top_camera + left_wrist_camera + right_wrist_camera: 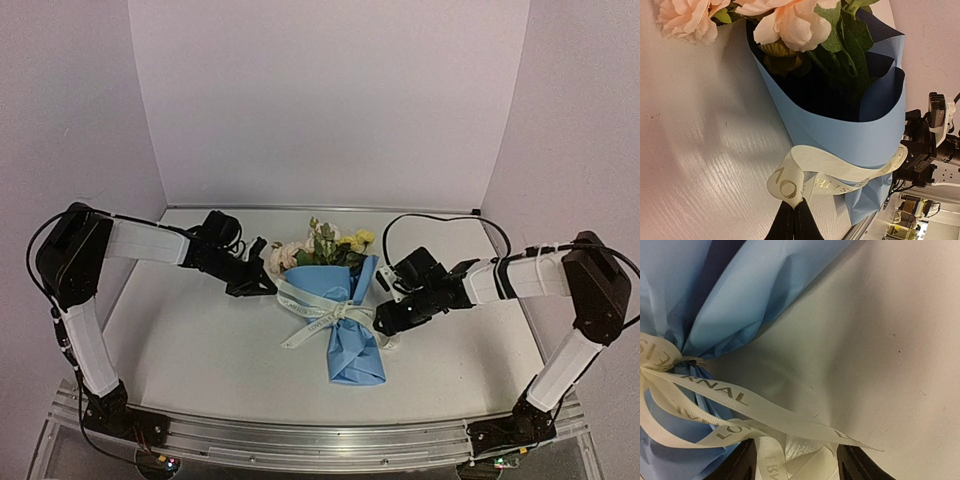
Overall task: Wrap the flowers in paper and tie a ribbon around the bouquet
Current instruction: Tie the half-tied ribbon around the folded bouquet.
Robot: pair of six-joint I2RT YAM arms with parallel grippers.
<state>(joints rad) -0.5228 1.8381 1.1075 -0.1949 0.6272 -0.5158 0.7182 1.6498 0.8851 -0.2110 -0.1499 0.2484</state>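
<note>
Bouquet: middle of the table, flowers cone-wrapped in paper, ribbon knotted at the waist; likely only the bow's finishing remains. Long axis runs far edge to near edge, blooms far, stem end near. Left gripper clenched, seemingly on a ribbon loop; right gripper released, tails between its jaws.

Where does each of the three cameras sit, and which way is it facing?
Top external: above, behind the robot, looking down on the table; left arm and right arm flank the bouquet.
Left wrist: low, facing the bouquet past its shut fingers pinching the ribbon; right arm beyond.
Right wrist: close above the table, facing the ribbon knot; open fingers at bottom edge.
Shared: ribbon and paper in all three.
</note>
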